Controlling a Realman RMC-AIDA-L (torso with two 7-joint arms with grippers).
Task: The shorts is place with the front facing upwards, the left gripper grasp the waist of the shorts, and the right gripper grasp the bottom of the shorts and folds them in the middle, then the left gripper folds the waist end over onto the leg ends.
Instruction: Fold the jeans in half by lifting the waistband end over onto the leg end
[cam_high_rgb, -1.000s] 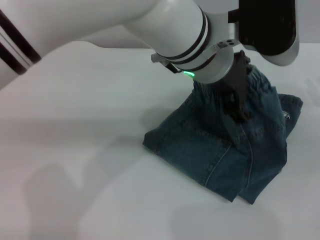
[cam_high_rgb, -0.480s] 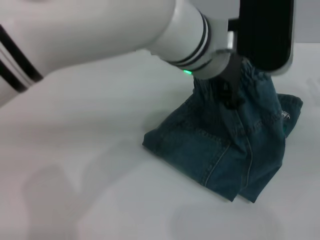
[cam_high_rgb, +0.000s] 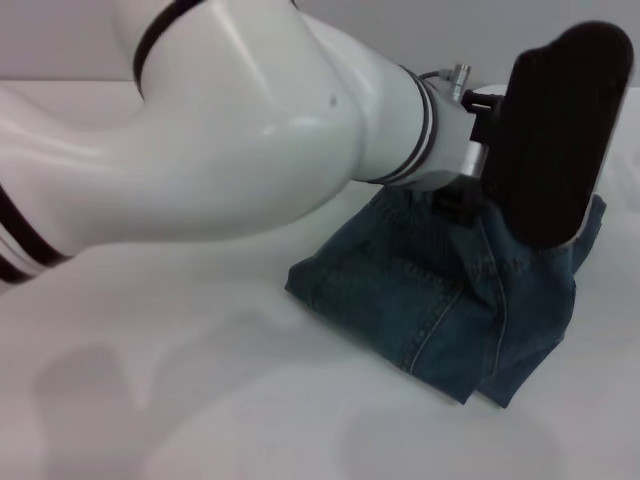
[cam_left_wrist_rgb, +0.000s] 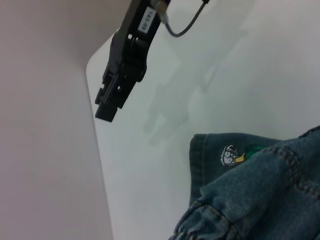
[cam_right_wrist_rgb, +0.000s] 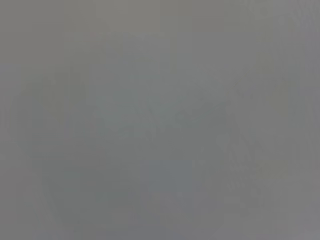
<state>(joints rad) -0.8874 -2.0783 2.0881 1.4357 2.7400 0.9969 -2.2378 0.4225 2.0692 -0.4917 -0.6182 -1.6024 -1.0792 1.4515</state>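
Left gripper (cam_high_rgb: 462, 205) of mine sits right at the raised upper edge of the shorts (cam_high_rgb: 440, 300), mostly hidden behind my own black wrist housing, so I cannot tell how far it is parted or whether it has denim in it. Below and in front of it the shorts lie folded on the white table (cam_high_rgb: 200, 400), seams and a pocket line showing. My left wrist camera catches the ruffled waist band (cam_left_wrist_rgb: 205, 225) close by, the colourful cartoon patch (cam_left_wrist_rgb: 232, 155) just beyond, and my right gripper (cam_left_wrist_rgb: 122, 75) well apart, hanging above the table with nothing in it.
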